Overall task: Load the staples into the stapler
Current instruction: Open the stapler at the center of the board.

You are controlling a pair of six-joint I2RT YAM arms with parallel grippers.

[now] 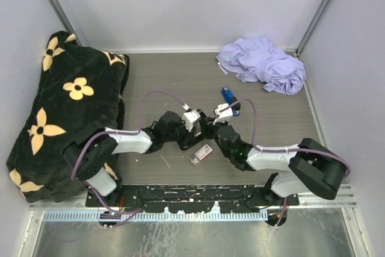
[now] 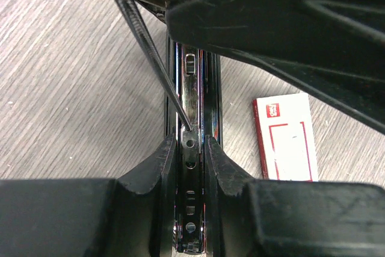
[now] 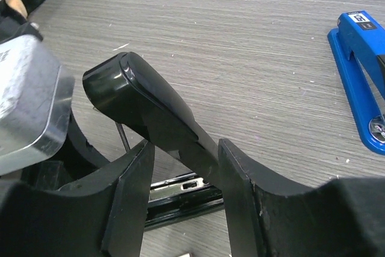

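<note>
Currently left hand [image 2: 191, 148] is clamping the black stapler [image 2: 195, 97] by its open metal rail; right hand [image 3: 183, 157] is gripping its raised lid [image 3: 141, 97]. The staples box [image 2: 286, 139] is lying flat on the surface [image 2: 72, 88] just beside the rail, untouched. A blue stapler [image 3: 361, 70] is sitting apart, farther back.

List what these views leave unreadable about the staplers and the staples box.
- Black stapler, top view: hidden beneath the left gripper and right gripper.
- Its magazine, far end, left wrist view: under a dark shape, unidentifiable.
- Staples box, left wrist view: near end behind a left-gripper finger.
- Blue stapler, right wrist view: cut by the right edge.
</note>
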